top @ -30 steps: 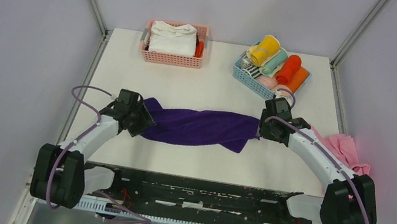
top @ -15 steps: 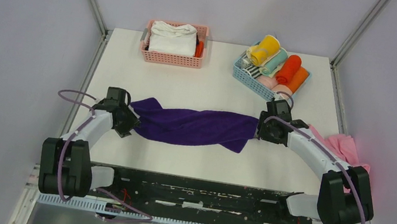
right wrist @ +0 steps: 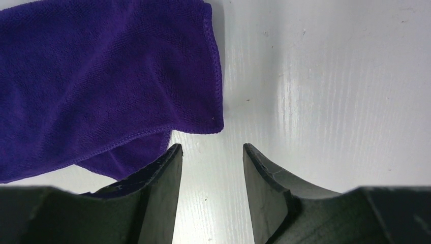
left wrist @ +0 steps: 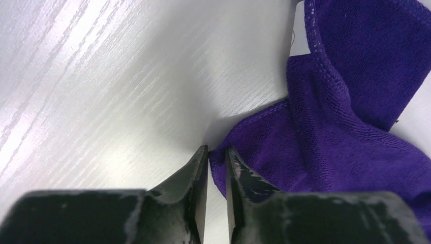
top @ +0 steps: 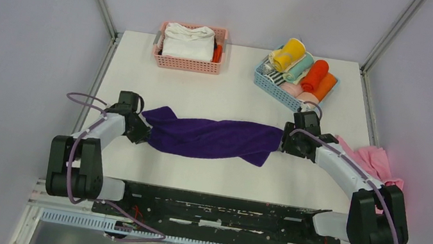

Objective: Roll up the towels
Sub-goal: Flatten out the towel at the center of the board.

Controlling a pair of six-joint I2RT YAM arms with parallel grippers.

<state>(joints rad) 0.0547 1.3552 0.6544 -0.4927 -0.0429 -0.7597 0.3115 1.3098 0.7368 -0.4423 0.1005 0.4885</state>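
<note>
left end effector (left wrist: 216, 152): fingers drawn almost together, pinching only the corner hem of the purple towel (top: 211, 137), which lies twisted across the bench (top: 218, 96) between your two arms. right end effector (right wrist: 211, 147): fingers apart, gripping nothing, with the towel's right-hand corner just ahead of them.

risk: your left hold is thin (hem only), so any pull may slip it free. with the right end unheld, the cloth would likely drag rather than flatten. a roll begun on that twist would come out lopsided.

the pink basket (top: 187, 64) holds folded white towels (top: 187, 41). the blue basket (top: 271, 85) holds rolled towels (top: 302, 70) in several colours. a pink towel (top: 373, 160) lies loose at the bench's right edge.
</note>
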